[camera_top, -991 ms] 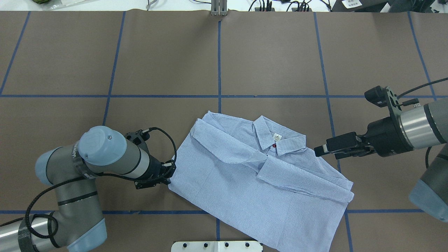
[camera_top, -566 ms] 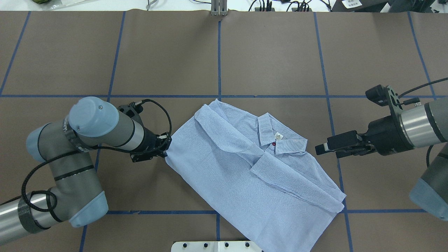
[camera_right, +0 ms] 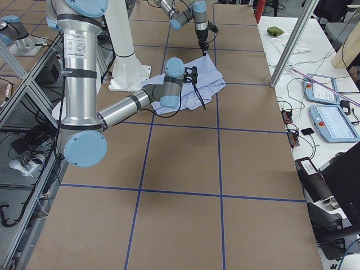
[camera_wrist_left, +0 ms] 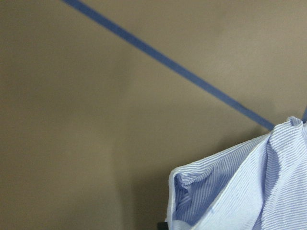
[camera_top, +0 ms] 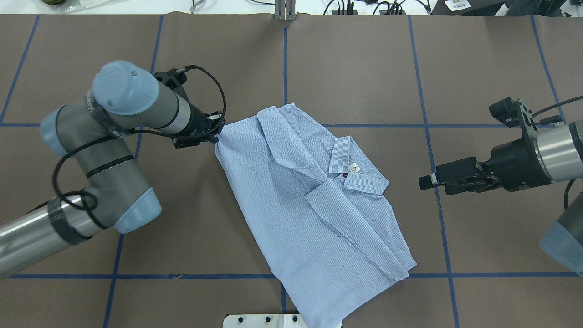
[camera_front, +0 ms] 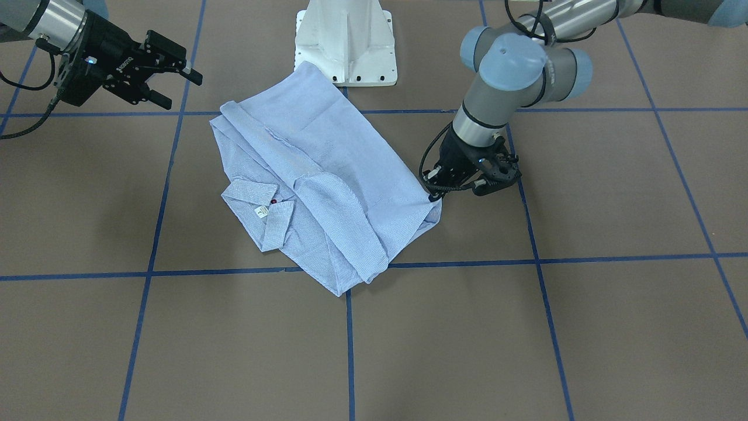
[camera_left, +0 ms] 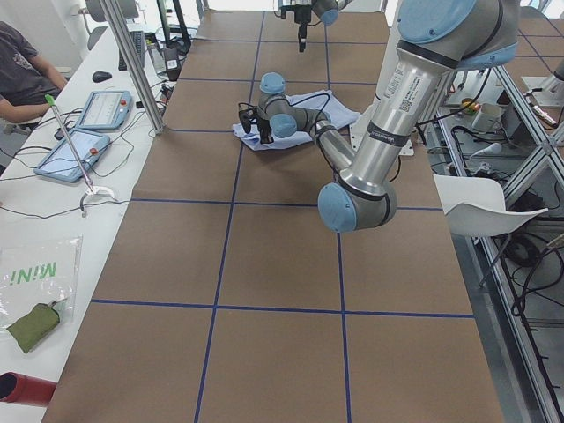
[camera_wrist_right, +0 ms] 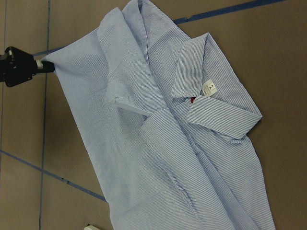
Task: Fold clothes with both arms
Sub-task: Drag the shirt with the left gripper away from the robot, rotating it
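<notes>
The light blue striped shirt (camera_top: pixel 309 205) lies folded on the brown table, collar and white neck label up, sleeves laid across its front. My left gripper (camera_top: pixel 217 136) is shut on the shirt's far-left corner, which the left wrist view shows as pinched cloth (camera_wrist_left: pixel 240 191) just above the table. The front-facing view has that gripper (camera_front: pixel 435 196) at the shirt's (camera_front: pixel 315 175) right corner. My right gripper (camera_top: pixel 426 181) hovers open to the right of the collar, clear of the cloth, with its fingers (camera_front: pixel 183 92) spread. The right wrist view looks down on the shirt (camera_wrist_right: pixel 158 143).
The white pedestal base (camera_front: pixel 345 47) stands at the near table edge, and the shirt's hem reaches it (camera_top: pixel 282 320). Blue tape lines (camera_top: pixel 285 59) cross the brown surface. Cables lie along the far edge. A seated person (camera_left: pixel 22 75) and tablets are at a side bench.
My left gripper has pulled the shirt's corner away from the robot's base, turning the whole shirt so it now lies steeper. The right gripper has drifted slightly right and stays open.
</notes>
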`<state>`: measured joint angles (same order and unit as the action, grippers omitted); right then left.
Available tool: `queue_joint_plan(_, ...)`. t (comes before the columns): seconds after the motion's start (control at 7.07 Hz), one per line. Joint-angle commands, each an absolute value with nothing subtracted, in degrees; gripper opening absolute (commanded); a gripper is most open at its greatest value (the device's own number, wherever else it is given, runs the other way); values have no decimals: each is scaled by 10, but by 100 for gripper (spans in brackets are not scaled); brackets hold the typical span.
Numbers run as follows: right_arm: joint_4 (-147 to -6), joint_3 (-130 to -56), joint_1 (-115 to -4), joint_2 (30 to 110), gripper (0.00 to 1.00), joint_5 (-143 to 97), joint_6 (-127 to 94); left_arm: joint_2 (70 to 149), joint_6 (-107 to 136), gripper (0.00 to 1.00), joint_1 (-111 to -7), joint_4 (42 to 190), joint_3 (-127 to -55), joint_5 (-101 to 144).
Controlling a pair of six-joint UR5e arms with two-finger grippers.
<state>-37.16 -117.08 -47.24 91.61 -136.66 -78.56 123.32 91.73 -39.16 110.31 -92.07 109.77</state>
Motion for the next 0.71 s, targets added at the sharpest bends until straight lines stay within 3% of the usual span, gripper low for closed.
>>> queue_joint_plan(0.0, -372, -1171, -486, 916, 100, -1376, -786, 1344, 907, 0, -415, 1187, -757, 1086)
queue_joint_plan(0.42, -371, -1170, -495, 916, 100, -1375, -786, 1434, 889, 0, -432, 1384, -561, 1032)
queue_joint_plan(0.57, -372, -1170, -495, 916, 100, -1375, -787, 1440, 868, 0, -433, 1396, -539, 1031)
